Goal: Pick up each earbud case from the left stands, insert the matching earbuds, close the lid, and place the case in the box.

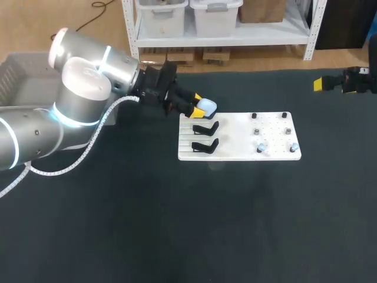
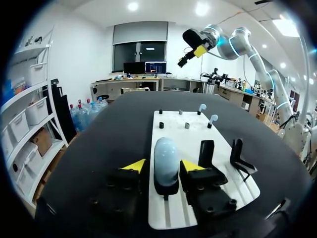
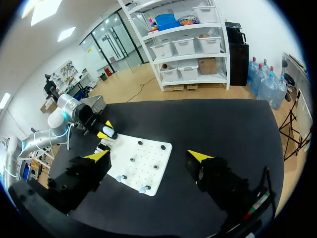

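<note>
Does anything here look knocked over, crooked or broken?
Nothing stands out. The earbud case sits upright on its stand between the closing fingers of the left tool. The two other stands are upright and empty, and the white board lies flat on the table.

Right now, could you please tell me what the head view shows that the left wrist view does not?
Only the head view shows the grey box, beside the left arm at the table's left edge. Only the left wrist view clearly shows the black stand under the earbud case, and a gap between the case and one fingertip of the left gripper. Both views show the white board, the two empty stands next to the case, and the right gripper held away from the board.
</note>
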{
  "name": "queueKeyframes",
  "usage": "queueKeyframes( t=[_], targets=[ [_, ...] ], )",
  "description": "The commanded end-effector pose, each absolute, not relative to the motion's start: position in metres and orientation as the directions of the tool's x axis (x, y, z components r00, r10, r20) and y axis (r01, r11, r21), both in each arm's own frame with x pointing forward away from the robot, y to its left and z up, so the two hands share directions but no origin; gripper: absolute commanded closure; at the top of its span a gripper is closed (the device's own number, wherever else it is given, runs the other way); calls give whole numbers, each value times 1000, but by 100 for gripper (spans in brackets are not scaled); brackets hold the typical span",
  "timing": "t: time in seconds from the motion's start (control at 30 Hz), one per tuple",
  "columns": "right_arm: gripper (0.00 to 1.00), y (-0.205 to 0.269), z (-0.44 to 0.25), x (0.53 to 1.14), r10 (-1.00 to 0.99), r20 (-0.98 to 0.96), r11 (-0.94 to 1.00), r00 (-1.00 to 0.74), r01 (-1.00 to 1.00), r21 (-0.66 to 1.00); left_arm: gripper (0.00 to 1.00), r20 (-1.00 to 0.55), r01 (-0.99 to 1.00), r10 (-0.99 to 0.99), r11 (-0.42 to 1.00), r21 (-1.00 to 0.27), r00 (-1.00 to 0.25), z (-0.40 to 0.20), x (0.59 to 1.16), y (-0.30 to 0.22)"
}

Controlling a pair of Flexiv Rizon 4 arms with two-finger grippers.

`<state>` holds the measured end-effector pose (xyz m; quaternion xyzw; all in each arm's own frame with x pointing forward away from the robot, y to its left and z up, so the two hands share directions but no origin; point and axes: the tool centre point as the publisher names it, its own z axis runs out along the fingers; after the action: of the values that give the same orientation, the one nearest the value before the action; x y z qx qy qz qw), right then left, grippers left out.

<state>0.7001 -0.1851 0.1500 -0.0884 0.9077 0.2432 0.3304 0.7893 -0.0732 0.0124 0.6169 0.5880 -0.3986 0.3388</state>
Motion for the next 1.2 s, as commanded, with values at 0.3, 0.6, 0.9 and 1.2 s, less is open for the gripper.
queueKeyframes(
  t=[0.3, 0.6, 0.9, 1.2],
  targets=[
    [0, -185, 150, 700, 0, -643, 866, -766, -321, 383, 100, -898, 995, 441, -89, -39, 4, 16, 784, -69],
    [0, -185, 150, 700, 0, -643, 866, -766, -321, 383, 100, -934, 995, 357, -95, -5, 29, 51, 772, -56],
    [0, -185, 150, 700, 0, -643, 866, -766, -321, 383, 100, -983, 999, 180, -46, 28, 36, 112, 751, -45],
    [0, -185, 150, 700, 0, -643, 866, -766, -321, 383, 100, -995, 999, 94, -21, 31, 33, 149, 728, -38]
  ],
)
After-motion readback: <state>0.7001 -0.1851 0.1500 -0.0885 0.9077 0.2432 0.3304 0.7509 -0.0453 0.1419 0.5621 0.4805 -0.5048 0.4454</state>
